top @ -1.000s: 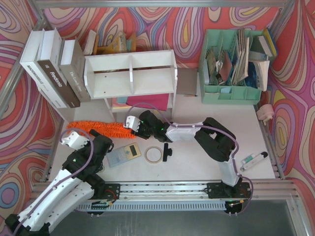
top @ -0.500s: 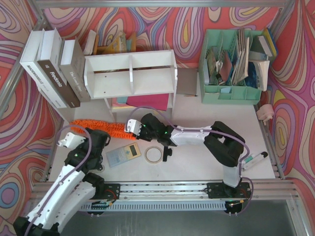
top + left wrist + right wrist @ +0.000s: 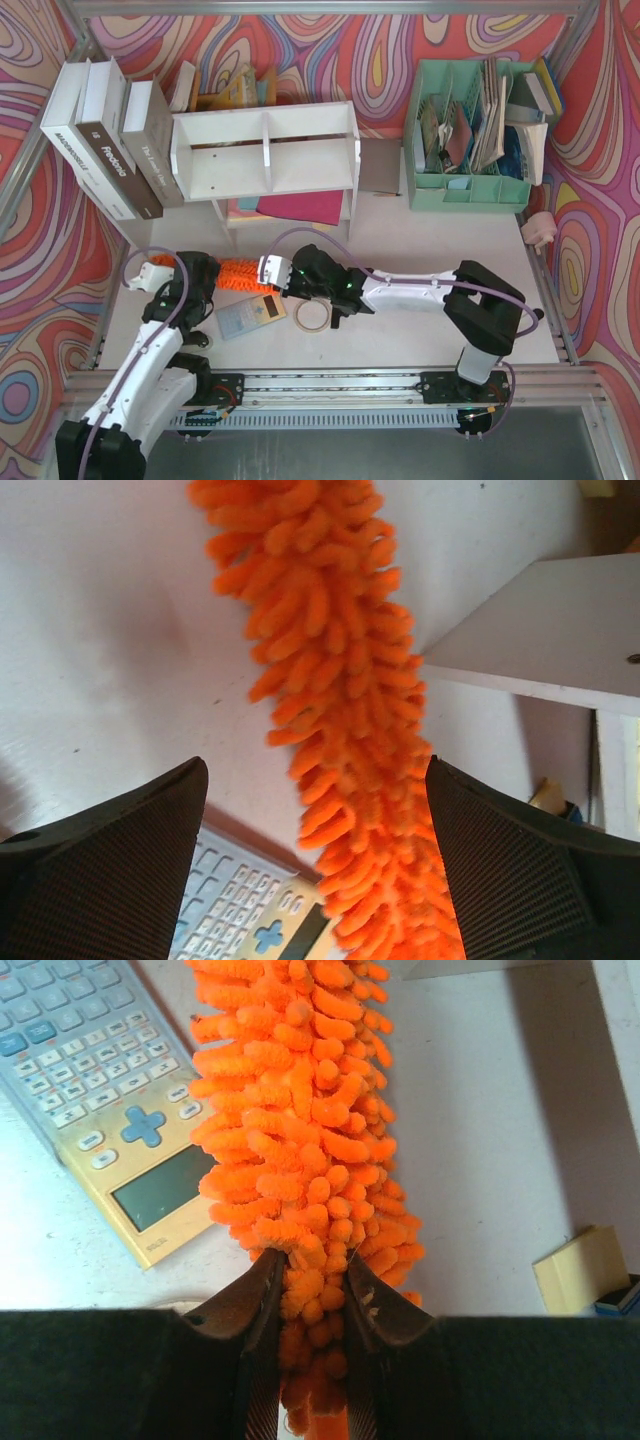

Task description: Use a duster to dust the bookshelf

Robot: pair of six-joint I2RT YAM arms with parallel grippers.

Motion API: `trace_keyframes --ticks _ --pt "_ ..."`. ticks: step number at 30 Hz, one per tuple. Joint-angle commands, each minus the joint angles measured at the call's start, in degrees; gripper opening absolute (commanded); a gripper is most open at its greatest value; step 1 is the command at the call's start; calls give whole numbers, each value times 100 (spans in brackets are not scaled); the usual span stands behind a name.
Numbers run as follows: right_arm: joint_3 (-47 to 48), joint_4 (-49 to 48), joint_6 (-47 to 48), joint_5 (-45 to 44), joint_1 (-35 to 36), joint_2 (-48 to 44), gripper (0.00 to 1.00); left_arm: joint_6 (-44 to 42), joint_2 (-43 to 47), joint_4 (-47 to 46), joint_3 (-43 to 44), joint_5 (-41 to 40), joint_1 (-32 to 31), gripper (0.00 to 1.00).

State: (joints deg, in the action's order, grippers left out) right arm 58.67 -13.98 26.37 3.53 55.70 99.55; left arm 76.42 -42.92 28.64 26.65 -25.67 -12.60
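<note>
The orange fluffy duster (image 3: 238, 272) is held up over the table in front of the white bookshelf (image 3: 265, 150). My right gripper (image 3: 270, 270) is shut on its right end, near the handle; the right wrist view shows the jaws pinching the fluff (image 3: 310, 1260). My left gripper (image 3: 195, 275) is open and straddles the duster's left part. In the left wrist view (image 3: 315, 780) the duster (image 3: 340, 680) runs between the two wide-apart fingers without being gripped. A corner of the bookshelf (image 3: 540, 640) shows there too.
A calculator (image 3: 252, 313), a tape roll (image 3: 311, 314) and a small black part (image 3: 340, 308) lie just near the duster. Big books (image 3: 100, 140) stand left of the shelf, a mint organizer (image 3: 470, 140) right. A tube (image 3: 515, 322) lies front right.
My left gripper has swung in from the near left and now straddles the duster. My right gripper has pulled the duster a little nearer and up.
</note>
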Motion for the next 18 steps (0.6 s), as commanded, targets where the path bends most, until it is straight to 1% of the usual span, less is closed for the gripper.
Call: trace_keyframes --ticks 1,5,8,14,18 --pt "-128 -425 -153 -146 132 -263 0 -50 -134 -690 -227 124 130 80" --pt "-167 -469 -206 -179 216 -255 0 23 -201 -1209 -477 165 159 80" --pt "-172 -491 -246 -184 252 -260 0 42 -391 -1342 -571 145 182 80" --pt "-163 -502 -299 -206 301 -304 0 74 -719 -2230 -862 167 238 80" --pt "-155 -496 -332 -203 328 -311 0 53 -1050 -2678 -922 177 262 75"
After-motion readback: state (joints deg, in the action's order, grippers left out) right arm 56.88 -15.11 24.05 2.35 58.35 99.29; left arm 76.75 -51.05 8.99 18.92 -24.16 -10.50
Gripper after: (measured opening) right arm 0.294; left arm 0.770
